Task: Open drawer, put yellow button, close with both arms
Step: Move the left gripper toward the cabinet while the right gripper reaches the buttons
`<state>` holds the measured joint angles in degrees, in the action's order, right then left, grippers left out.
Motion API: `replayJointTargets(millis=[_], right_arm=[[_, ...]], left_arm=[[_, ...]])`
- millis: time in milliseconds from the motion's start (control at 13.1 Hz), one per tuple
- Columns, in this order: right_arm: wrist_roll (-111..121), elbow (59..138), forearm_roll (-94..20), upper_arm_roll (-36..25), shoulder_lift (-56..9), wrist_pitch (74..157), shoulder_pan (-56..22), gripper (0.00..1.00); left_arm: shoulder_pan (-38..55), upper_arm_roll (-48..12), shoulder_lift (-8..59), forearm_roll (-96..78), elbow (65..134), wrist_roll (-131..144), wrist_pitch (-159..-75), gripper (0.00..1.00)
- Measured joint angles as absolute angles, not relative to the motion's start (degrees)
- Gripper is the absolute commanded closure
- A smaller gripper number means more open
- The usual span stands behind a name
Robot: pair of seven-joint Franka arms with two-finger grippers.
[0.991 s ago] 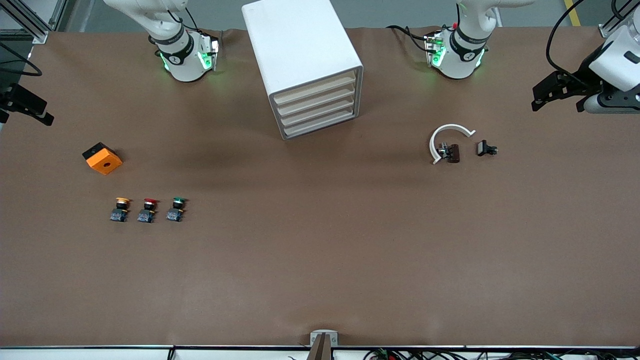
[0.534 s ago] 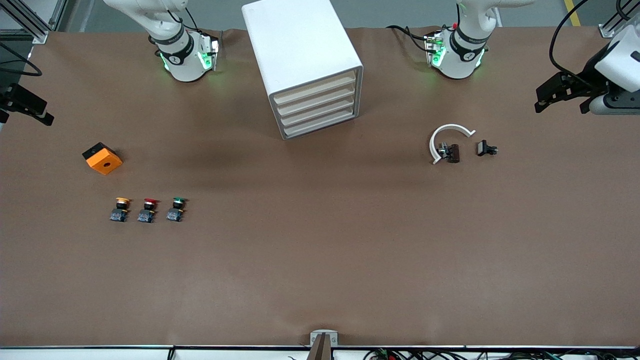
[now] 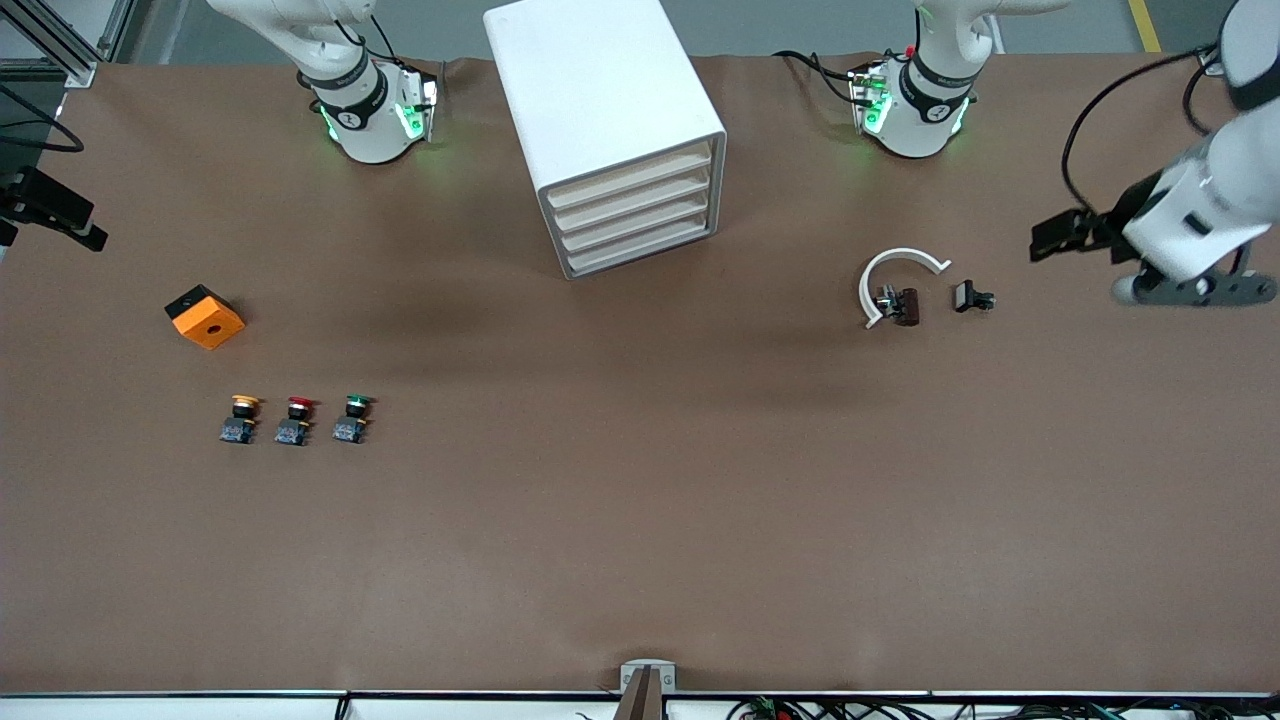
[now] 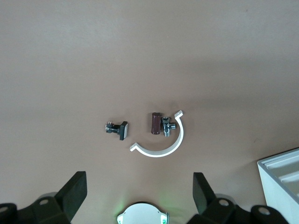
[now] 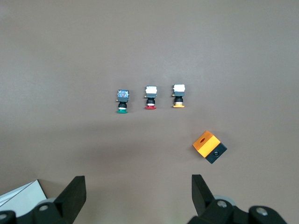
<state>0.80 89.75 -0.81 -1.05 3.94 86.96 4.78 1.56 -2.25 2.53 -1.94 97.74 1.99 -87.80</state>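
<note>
The white cabinet (image 3: 600, 100) stands between the two arm bases, with its cream-fronted drawer fronts (image 3: 636, 216) all pushed in; one corner of the cabinet (image 4: 282, 173) shows in the left wrist view. The yellow button (image 3: 241, 418) (image 5: 178, 97) stands in a row with a red one (image 3: 294, 420) and a green one (image 3: 351, 418), at the right arm's end. My right gripper (image 3: 55, 215) (image 5: 138, 186) hangs open and empty at that end's table edge. My left gripper (image 3: 1062, 238) (image 4: 138, 184) is open and empty over the left arm's end.
An orange and black box (image 3: 204, 316) (image 5: 210, 146) lies farther from the front camera than the buttons. At the left arm's end lie a white curved piece (image 3: 872, 312) (image 4: 161, 145), a brown fitting (image 3: 905, 306) and a small black part (image 3: 972, 297).
The left arm has swung in from the table edge toward the white curved piece, and its wrist has turned. The right arm has stayed still, and nothing on the table has moved.
</note>
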Motion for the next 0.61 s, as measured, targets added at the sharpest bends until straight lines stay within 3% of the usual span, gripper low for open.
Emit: replayJointTargets(millis=[610], right_arm=[[0.8, 89.6, -0.8, -1.4, 3.7, 87.2, 5.2, 0.0]], left_arm=[[5.2, -2.9, 18.0, -4.3, 100.7, 12.1, -104.7, 0.0]])
